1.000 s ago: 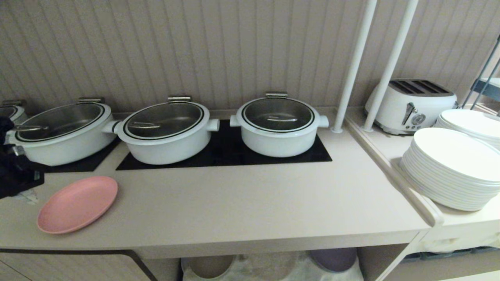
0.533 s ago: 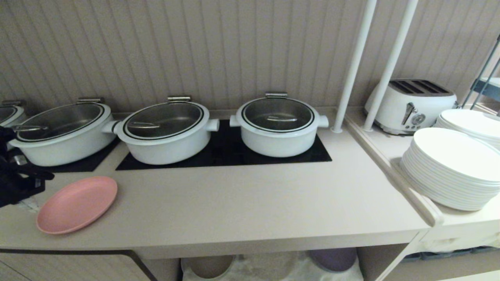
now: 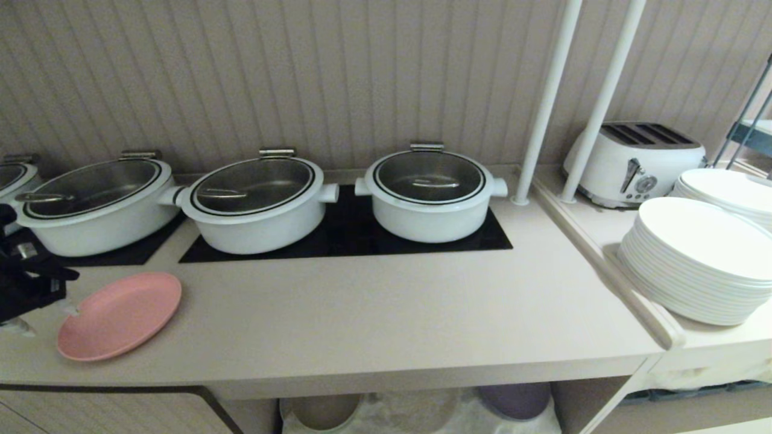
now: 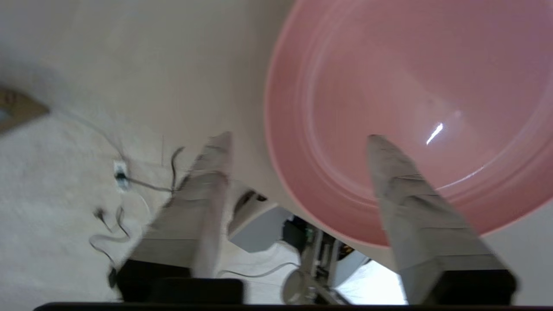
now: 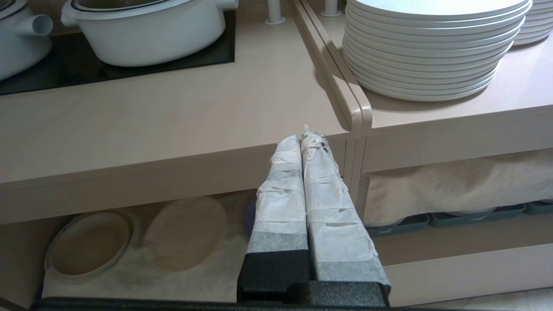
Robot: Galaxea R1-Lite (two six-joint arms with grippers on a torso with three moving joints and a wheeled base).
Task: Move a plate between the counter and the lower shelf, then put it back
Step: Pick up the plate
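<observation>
The pink plate (image 3: pixel 119 315) is seen lying flat on the counter (image 3: pixel 374 313), near its front left; the left gripper (image 4: pixel 298 142) is spread wide at its rim, gripping nothing, while the right gripper (image 5: pixel 304 134) is pressed shut, parked before the counter edge

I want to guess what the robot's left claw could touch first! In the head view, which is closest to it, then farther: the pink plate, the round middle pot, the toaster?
1. The pink plate, right beside the left gripper at the counter's left end.
2. The round pot, on the black hob panel mid-counter.
3. The toaster, far right on the side top.
</observation>
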